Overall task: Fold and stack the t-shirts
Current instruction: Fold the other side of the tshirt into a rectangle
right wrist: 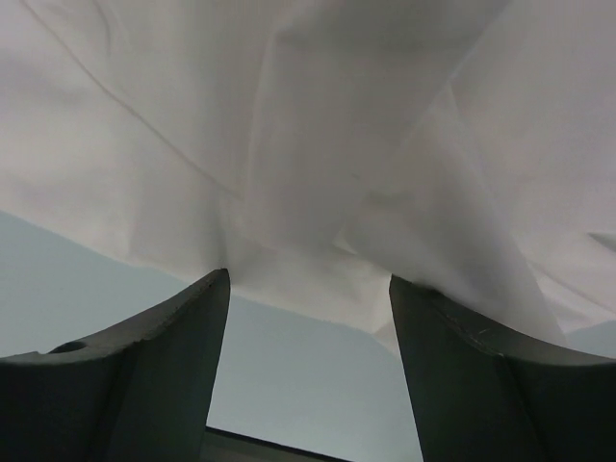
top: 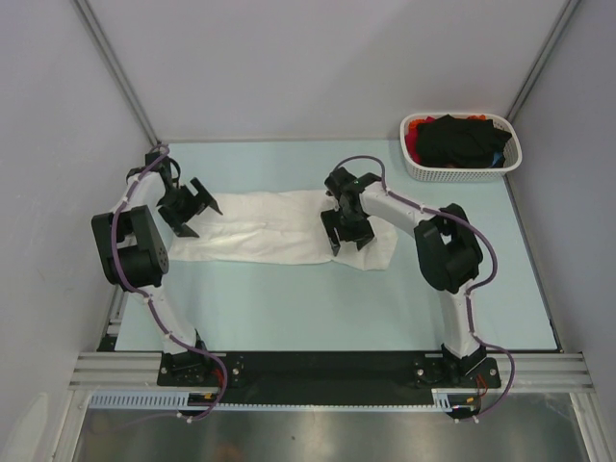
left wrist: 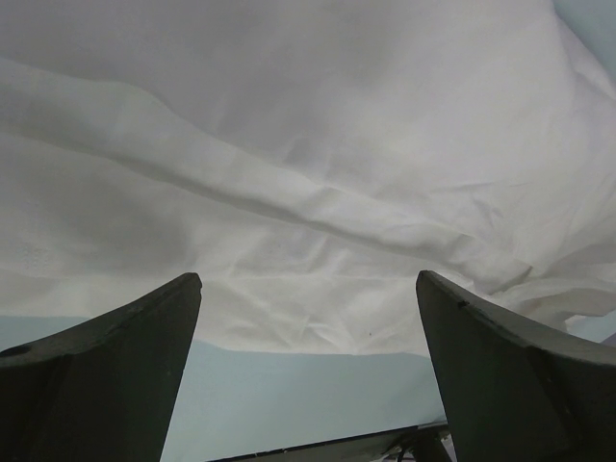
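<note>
From above, one white t-shirt lies as a long band on the table, the left gripper at its left end and the right gripper over its right part, I think to fold it; one basket holds one black t-shirt and some red cloth. Left wrist view: two fingers wide apart, empty, the cloth edge just ahead. Right wrist view: the same, the hem at the fingertips, not pinched

Overhead view; wrist close-ups on t-shirt

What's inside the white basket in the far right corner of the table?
A crumpled black garment fills most of the basket, with red cloth showing at its left edge. Whatever lies beneath is covered.
</note>
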`<state>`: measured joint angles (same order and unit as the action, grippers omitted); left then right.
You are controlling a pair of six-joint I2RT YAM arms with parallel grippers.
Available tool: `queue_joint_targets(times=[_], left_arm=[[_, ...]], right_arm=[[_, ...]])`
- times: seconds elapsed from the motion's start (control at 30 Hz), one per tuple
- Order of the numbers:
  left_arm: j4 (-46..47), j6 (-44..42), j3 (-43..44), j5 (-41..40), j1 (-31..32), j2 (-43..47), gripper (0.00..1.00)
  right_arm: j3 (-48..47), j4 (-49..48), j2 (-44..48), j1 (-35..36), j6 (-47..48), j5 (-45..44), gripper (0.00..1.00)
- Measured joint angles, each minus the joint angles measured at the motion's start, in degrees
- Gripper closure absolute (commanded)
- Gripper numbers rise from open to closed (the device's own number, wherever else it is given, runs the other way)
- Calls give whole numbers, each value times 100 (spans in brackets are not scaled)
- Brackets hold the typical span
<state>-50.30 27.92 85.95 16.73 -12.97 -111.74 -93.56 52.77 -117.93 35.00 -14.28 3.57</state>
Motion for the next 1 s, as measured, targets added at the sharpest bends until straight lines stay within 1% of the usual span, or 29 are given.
queue_joint_targets(times=[0.13,0.23,0.27,0.33,0.37,0.43,0.47,0.53,0.8,1.0], left_arm=[[-9,-7,-2,0,0,0,0],[-20,-13,0,-2,0,0,0],[-24,-13,-2,-2,0,0,0],[-24,-15,-2,-2,0,0,0],[-24,-15,-2,-2,0,0,0],[-26,-17,-2,-4,0,0,0],[-26,-17,-2,-4,0,0,0],[-28,-17,-2,-4,0,0,0],[-37,-17,0,-13,0,-7,0],[-37,-17,0,-52,2,-55,0]], right_arm=[[-431,-55,-365,-15,2,0,31],[-675,-149,-485,-28,17,11,43],[-730,-184,-507,-33,26,24,54],[-782,-227,-542,-39,61,42,70],[-817,-229,-577,-46,48,52,82],[-870,-232,-643,-61,79,66,91],[-894,-214,-678,-63,76,70,97],[-933,-199,-719,-74,79,66,100],[-1316,81,-717,-190,85,11,100],[-1545,232,-623,-302,85,-411,100]])
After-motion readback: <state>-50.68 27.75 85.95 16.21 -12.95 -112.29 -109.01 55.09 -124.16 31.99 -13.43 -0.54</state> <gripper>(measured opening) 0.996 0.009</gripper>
